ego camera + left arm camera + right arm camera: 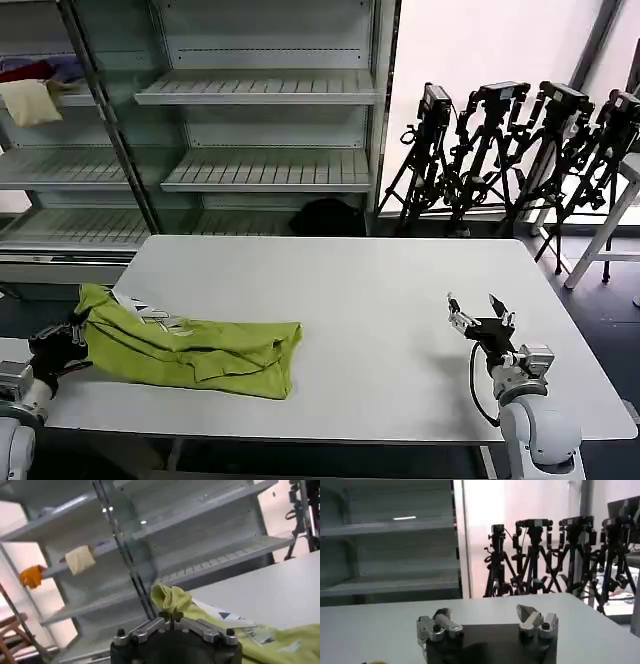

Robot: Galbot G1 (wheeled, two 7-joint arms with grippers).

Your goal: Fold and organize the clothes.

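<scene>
The jaws of the left gripper are shut on a bunched corner of the T-shirt, and the pinched cloth stands up in a small peak above them. That gripper sits at the desk's left edge, near the front. The right gripper hovers some way above the bare desk on the right, well apart from the shirt, with its jaws spread wide and nothing between them.

The shirt lies crumpled along the front left part of the desk, running from the left gripper toward the middle. It is rumpled into ridges, with part of the white print showing near the held end and a folded lump at the far end. It is not yet flat, but I judge folding is under way and the step in hand is folding the left end over toward the right.

To do that well, the left gripper should keep a firm hold on its corner and carry it up and over toward the right, so the cloth folds over rather than drags as a heap. The right gripper would best stay clear of the free end. Laying the held end down gently, low over the desk, should leave the shirt folded over. Tugging hard risks slipping the corner from the left jaws or pulling cloth off the front edge.
</scene>
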